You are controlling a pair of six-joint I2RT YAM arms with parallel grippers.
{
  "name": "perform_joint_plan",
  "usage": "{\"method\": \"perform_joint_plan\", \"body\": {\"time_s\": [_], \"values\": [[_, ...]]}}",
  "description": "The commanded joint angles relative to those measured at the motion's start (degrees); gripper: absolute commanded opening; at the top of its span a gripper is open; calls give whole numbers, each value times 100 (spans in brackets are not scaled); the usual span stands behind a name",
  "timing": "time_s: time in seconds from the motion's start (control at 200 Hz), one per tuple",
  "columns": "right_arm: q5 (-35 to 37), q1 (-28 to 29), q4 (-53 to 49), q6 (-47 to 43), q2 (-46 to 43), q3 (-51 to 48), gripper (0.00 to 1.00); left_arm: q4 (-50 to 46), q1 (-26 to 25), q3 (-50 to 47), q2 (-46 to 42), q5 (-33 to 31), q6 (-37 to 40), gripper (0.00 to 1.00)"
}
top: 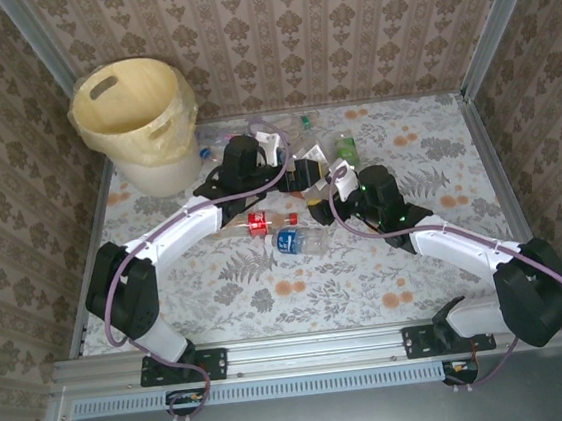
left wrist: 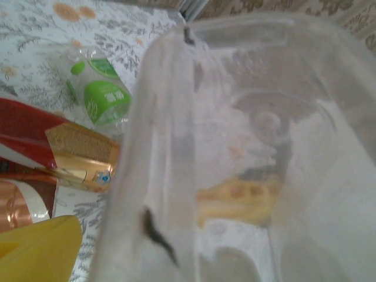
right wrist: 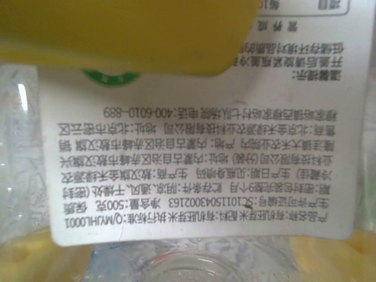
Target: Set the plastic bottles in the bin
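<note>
Evidently, left arm (top: 177, 229) and right arm (top: 455, 242) outstretched among plastic bottles (top: 294, 239), left jaws wide open, right jaws' state unclear.

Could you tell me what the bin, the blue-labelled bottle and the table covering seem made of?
The bin: opaque cream plastic, smooth, with a moulded handle cut-out. The blue-labelled bottle: thin clear plastic; the pattern beneath shows through. The table covering: a flat floral-printed sheet, perhaps vinyl or paper; I cannot tell.
</note>
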Motion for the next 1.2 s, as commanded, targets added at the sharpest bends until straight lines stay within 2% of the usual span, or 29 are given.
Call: {"method": "perform_joint_plan", "body": {"time_s": [0.0,0.24,0.34,0.405,0.46,0.65,0.76,0.84,0.915,1.03,1.195], "values": [[-184,54,422,245,44,46,76,789,-17,-20,88,-69,-352,96],[-266,87,609,450,151,49,78,1015,-16,-25,164,180,-486,63],[-464,87,529,460,100,49,86,996,-10,-39,130,163,-454,55],[-656,93,478,446,16,17,96,867,-9,-21,114,46,-425,53],[-752,89,490,412,-82,-41,100,723,-10,11,89,-75,-401,52],[-548,87,528,293,-490,-260,100,505,7,-20,-39,-354,-257,51],[-876,87,610,51,-869,-486,100,430,76,-48,-90,-400,-232,51],[-851,79,664,-78,-1171,-662,100,420,129,-64,-132,-413,-241,51],[-645,74,586,-161,-1463,-760,100,396,177,-86,-167,-455,-224,51],[51,69,645,-174,-1808,-922,100,241,231,-49,-227,-561,-127,51],[1897,69,712,145,-2122,-1119,100,-395,373,255,-377,-903,138,51]]}}
